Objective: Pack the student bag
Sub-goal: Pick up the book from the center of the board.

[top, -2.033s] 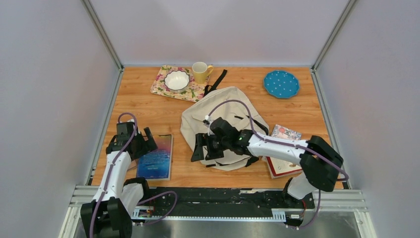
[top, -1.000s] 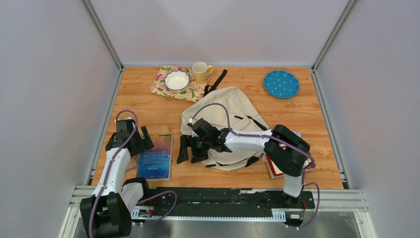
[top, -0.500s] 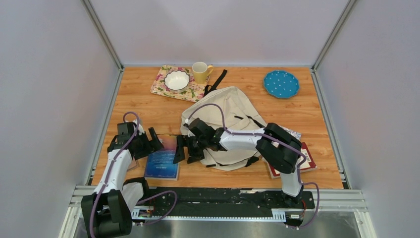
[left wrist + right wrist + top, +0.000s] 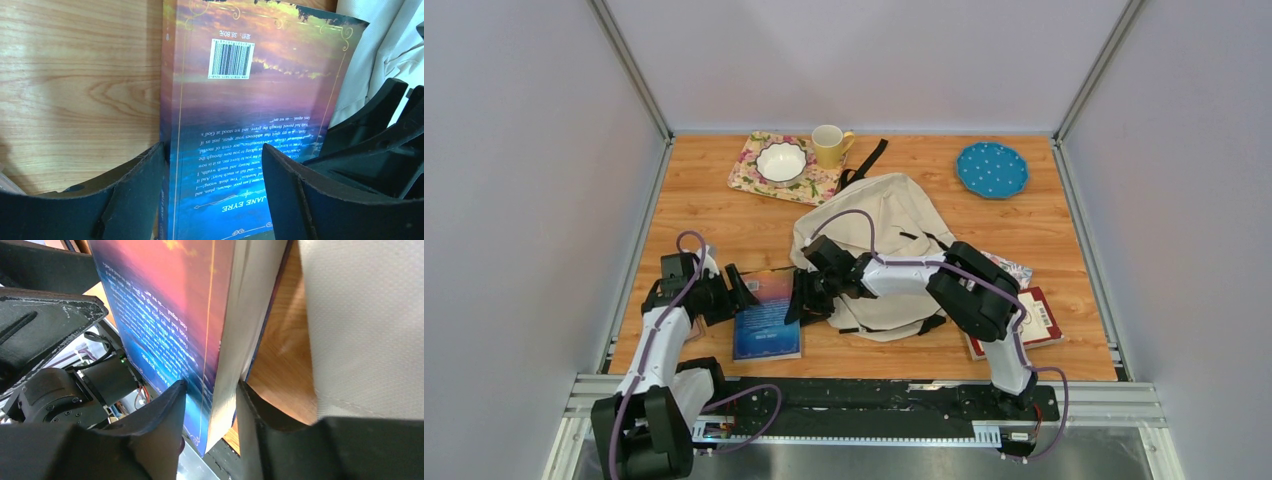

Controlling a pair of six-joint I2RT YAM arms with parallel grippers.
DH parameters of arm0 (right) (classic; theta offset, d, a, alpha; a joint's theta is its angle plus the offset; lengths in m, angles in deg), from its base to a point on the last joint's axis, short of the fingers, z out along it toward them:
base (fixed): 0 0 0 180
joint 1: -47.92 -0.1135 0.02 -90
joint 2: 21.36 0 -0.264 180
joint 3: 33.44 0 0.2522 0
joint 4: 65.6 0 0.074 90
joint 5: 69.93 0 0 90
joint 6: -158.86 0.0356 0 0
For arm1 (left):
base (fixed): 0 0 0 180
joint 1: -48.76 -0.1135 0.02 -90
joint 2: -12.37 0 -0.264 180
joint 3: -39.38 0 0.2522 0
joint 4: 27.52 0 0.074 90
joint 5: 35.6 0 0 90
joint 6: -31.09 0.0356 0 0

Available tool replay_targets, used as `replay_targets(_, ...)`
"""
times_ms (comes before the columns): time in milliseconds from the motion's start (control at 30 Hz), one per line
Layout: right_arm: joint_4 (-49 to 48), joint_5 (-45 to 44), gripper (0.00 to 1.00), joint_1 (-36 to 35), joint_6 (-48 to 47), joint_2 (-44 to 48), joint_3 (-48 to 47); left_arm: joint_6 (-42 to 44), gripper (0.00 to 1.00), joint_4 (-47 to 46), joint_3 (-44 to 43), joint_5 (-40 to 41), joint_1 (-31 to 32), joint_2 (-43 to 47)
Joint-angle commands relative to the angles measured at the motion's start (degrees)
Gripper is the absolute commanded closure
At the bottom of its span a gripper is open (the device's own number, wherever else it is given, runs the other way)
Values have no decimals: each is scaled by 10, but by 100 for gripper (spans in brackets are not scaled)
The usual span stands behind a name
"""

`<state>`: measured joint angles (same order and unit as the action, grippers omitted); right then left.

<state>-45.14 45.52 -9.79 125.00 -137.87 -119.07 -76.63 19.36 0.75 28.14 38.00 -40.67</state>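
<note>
Top external view, starting at the left: the left gripper [image 4: 730, 291] is low over the table [image 4: 704, 200] with its fingers spread wide, and the end of a blue paperback [image 4: 767, 322] sits between them. Next along, the right gripper [image 4: 804, 296] has its fingers closing on that book's page edge, one on the cover and one underneath. Just beside it the student bag [image 4: 889, 215] lies flat mid-table, with the right arm reaching across its near side. There's a yellow mug [image 4: 828, 146] behind the bag, then a red book [image 4: 1042, 320] near the front and a blue dotted plate [image 4: 992, 168] at the back
</note>
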Motion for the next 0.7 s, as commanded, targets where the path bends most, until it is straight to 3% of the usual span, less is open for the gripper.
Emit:
replay_targets(0, -78, 3, 60, -6, -9, 16, -11, -14, 25, 15, 19, -101, 5, 19)
replay_targets(167, -109, 29, 60, -8, -31, 40, -5, -21, 32, 12, 21, -83, 5, 43)
replay_targets(367, -201, 44, 75, -17, -31, 58, 18, -28, 44, 5, 27, -69, 5, 68)
replay_targets(500, -148, 38, 52, -23, -43, 35, -5, -29, 48, 3, 28, -68, 6, 75)
replay_targets(667, -110, 14, 51, -26, -47, 21, -24, -29, 54, 0, 30, -70, 5, 78)
